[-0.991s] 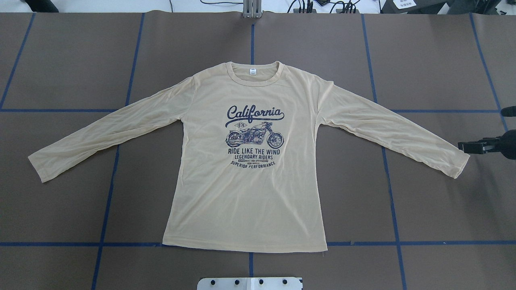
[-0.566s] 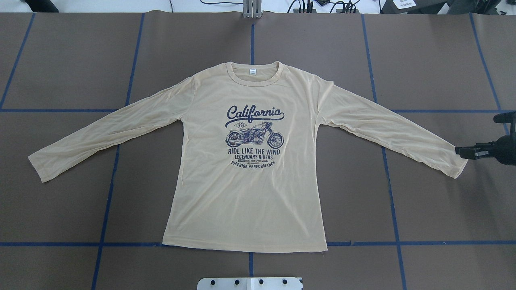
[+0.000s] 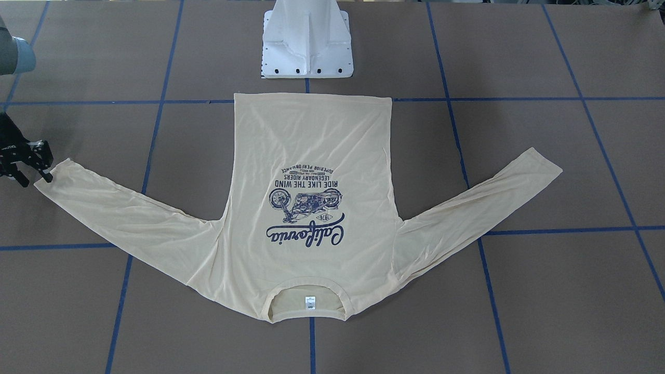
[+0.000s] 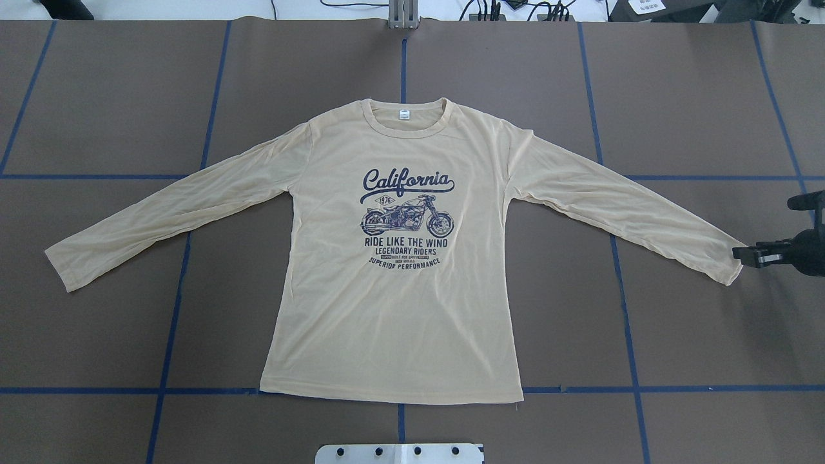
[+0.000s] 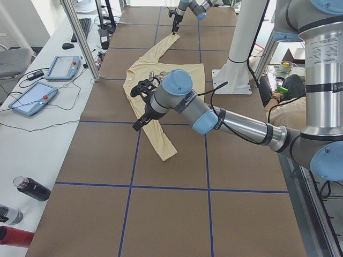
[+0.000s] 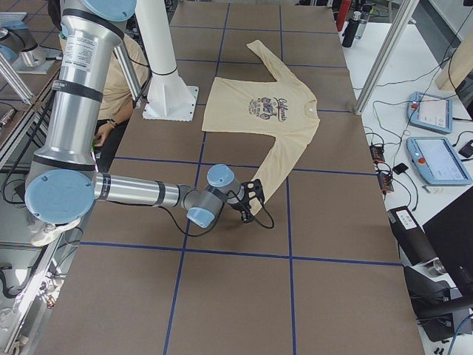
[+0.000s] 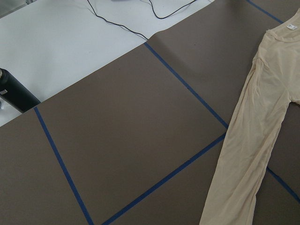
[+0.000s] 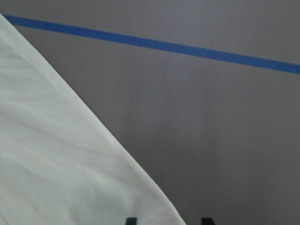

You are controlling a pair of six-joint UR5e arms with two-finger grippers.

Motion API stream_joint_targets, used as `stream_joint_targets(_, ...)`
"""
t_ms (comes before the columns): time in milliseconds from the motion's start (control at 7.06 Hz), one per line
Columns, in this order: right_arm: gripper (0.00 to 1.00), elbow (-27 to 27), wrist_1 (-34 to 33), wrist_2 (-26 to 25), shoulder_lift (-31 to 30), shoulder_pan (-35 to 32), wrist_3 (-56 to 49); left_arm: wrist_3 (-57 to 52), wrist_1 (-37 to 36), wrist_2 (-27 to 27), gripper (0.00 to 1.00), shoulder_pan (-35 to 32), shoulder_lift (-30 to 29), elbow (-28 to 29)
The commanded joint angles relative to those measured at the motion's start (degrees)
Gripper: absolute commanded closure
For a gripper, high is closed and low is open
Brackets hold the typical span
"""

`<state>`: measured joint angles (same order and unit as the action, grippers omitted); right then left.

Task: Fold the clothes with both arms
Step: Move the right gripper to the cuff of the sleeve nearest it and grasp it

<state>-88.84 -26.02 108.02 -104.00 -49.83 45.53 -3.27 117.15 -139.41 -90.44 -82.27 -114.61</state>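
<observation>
Right gripper [image 8: 168, 221] is straddling the T-shirt [image 4: 399, 309] at its right cuff, jaws apart, tips barely showing; the left gripper [image 5: 138, 107] is hanging above the left sleeve, wide open

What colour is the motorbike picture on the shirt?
The motorbike print is navy blue; the overhead view shows it best.

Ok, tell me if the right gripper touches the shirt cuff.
Cannot tell. The overhead view puts the right gripper at the edge of the cuff, but no view shows contact or a gap.

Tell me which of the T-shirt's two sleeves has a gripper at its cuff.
The sleeve on the robot's right: the right gripper is at its cuff, with the fingertips at the cuff's edge. The other sleeve has nothing at its cuff.
</observation>
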Motion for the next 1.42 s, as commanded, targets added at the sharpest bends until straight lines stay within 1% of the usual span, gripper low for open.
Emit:
stream_joint_targets(0, 0.7, 0.07, 0.0, 0.0, -0.15, 0.17, 0.0, -0.07, 0.0, 0.01, 0.0, 0.0, 0.0, 0.09)
stream_joint_targets(425, 1.0, -0.01, 0.0, -0.09, 0.11, 0.35, -0.09, -0.07, 0.09, 0.19, 0.0, 0.0, 0.0, 0.35)
stream_joint_targets(991, 1.0, -1.59, 0.0, 0.79, 0.11, -0.7, -0.7, 0.02, 0.09, 0.36, 0.0, 0.0, 0.0, 0.44)
stream_joint_targets(1133, 0.73, -0.99, 0.0, 0.97, 0.37, -0.79, -0.79, 0.02, 0.18, 0.36, 0.0, 0.0, 0.0, 0.44)
stream_joint_targets(1274, 0.43, -0.46, 0.18, 0.97, 0.46, -0.71, -0.88, 0.02, 0.09, 0.36, 0.0, 0.0, 0.0, 0.44)
